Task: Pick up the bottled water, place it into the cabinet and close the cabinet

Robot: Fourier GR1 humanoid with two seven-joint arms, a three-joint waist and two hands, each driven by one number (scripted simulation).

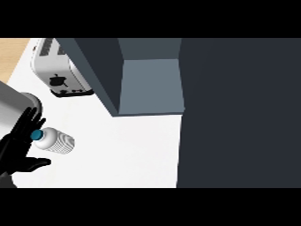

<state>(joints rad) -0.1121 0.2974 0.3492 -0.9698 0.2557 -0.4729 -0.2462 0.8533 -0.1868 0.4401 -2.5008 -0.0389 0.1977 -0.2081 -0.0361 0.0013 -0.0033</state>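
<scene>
Toaster (61, 73) at table (133, 145) rear-left | cabinet (149, 84) right of toaster, open | bottled water (55, 140) on table front-left, before toaster | left robot hand (13, 152) just left of bottle

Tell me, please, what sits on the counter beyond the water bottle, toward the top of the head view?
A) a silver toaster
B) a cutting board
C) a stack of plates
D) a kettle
A: a silver toaster with slots on its top stands on the white counter, beyond the bottle and beside the open cabinet.
</scene>
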